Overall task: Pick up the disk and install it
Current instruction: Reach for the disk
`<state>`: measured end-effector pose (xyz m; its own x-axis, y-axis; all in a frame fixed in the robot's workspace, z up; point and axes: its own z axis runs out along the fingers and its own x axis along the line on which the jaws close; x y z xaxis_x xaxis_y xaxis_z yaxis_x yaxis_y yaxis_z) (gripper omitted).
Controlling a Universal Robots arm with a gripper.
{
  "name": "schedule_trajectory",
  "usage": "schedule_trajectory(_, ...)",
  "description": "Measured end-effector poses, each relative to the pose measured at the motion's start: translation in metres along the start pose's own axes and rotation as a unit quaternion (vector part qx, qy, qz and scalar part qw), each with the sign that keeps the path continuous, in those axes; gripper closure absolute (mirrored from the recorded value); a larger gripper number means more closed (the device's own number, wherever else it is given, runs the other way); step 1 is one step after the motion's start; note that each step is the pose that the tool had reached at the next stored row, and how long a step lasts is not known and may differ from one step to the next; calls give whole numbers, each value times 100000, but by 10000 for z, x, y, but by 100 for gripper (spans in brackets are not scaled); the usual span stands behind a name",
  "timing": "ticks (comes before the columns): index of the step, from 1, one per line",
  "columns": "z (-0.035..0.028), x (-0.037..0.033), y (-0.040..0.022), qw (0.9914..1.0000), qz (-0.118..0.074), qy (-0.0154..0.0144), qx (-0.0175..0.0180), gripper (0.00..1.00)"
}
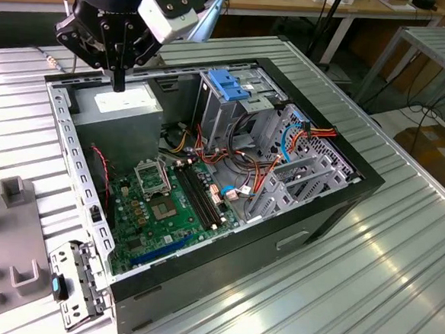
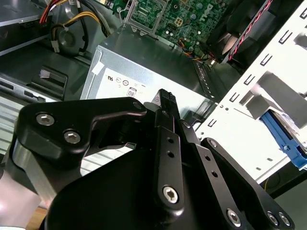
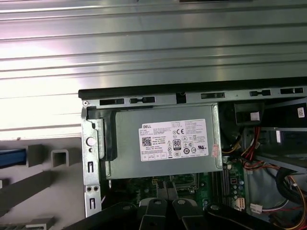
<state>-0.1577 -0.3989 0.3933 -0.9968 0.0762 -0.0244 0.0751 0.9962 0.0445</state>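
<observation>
1. Hanging above the power supply (image 1: 124, 103) in a corner of the case (image 1: 70, 145), the fingers (image 1: 120, 72) are pressed together and carry nothing. The second wrist view shows them meeting at the tip (image 2: 165, 98) too.
2. No part of the task looks done: the disk (image 3: 10, 158) sits outside the case, in a grey fixture (image 3: 53, 165) on the counter (image 1: 367, 276), and shows as a strip of blue rail.
3. From the fingers, the disk lies beyond the case's side wall, toward the exterior view's left, apart from the arm.
4. Its visible blue edge runs square to that wall. Most of it is cut off, so I cannot tell its full lie.
5. The drive cage (image 1: 225, 129) with its blue bracket (image 1: 227, 85) stands toward the exterior view's right, on the opposite side of the fingers from the disk.
</observation>
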Motion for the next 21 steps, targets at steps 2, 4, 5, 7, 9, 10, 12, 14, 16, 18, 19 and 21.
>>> schedule_trajectory(2,0,6,-1,100000,0,1,1,89)
schedule_trajectory(4,0,15,-1,100000,-2,-1,-2,89)
schedule_trajectory(5,0,21,-2,100000,-3,-2,-3,89)
schedule_trajectory(7,-1,27,-2,100000,-3,0,-1,89)
schedule_trajectory(9,-1,32,-2,100000,0,1,-1,89)
schedule_trajectory(10,-1,35,-3,100000,-3,1,0,89)
schedule_trajectory(12,-1,40,-3,100000,-2,1,1,89)
schedule_trajectory(14,-1,52,-4,100000,0,-1,-2,89)
schedule_trajectory(16,-2,59,-5,100000,0,1,0,89)
schedule_trajectory(18,-2,67,-5,100000,0,-1,-1,89)
schedule_trajectory(19,-2,73,-6,100000,1,1,-2,89)
schedule_trajectory(21,-2,81,-6,100000,-2,-1,-1,89)
